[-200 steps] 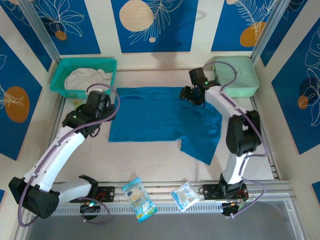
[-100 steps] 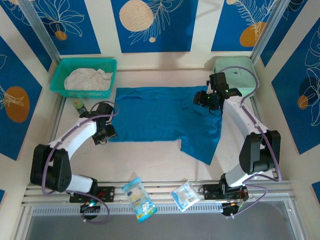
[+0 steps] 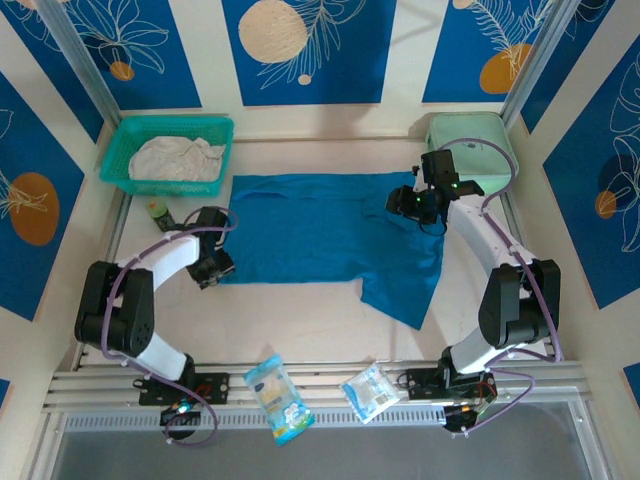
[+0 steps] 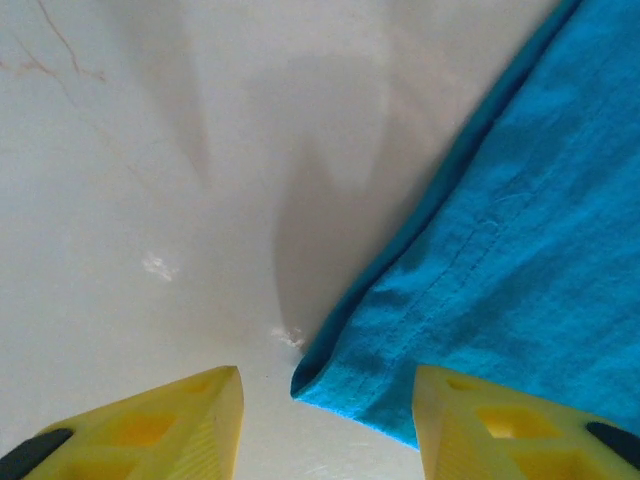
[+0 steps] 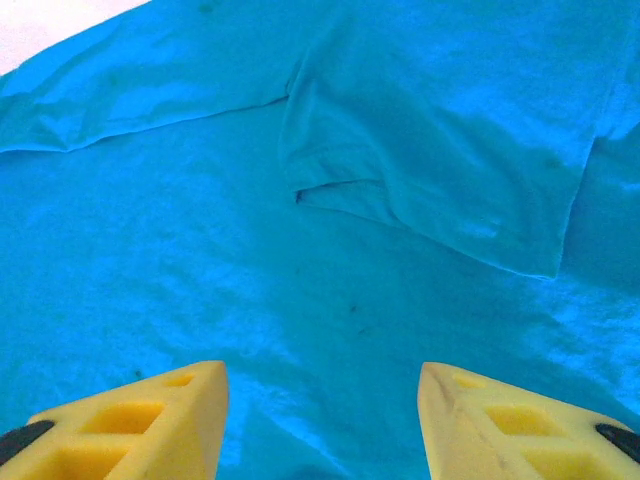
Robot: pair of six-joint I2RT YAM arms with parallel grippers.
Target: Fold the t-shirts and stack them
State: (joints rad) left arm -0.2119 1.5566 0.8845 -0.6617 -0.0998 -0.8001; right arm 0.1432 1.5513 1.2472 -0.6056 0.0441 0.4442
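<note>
A teal mesh basket (image 3: 112, 160) stands at 10 o'clock on the pale surface (image 3: 300, 318), with a mint-green zip case (image 3: 480, 135) at 2 o'clock. A blue-printed packet (image 3: 277, 397) and a second packet (image 3: 369, 391) lie near each other at 6 o'clock.

- Seen from above, the scene is bright and evenly lit. The pale table (image 3: 300, 310) carries only faint, soft shadows close beside the arms, so the light probably comes from overhead.
- The frame posts lean outward at 11 and 1 o'clock, a mild wide-angle stretch.
- In the left wrist view, a soft grey shadow runs from 12 o'clock to the centre and stops at the hem of the teal-blue t-shirt (image 4: 520, 250).
- The weave and the yellow fingers (image 4: 170, 425) are sharp.
- In the right wrist view, the cloth is vividly saturated and its folds cast thin dark lines. The table corner at 11 o'clock is washed nearly white.
</note>
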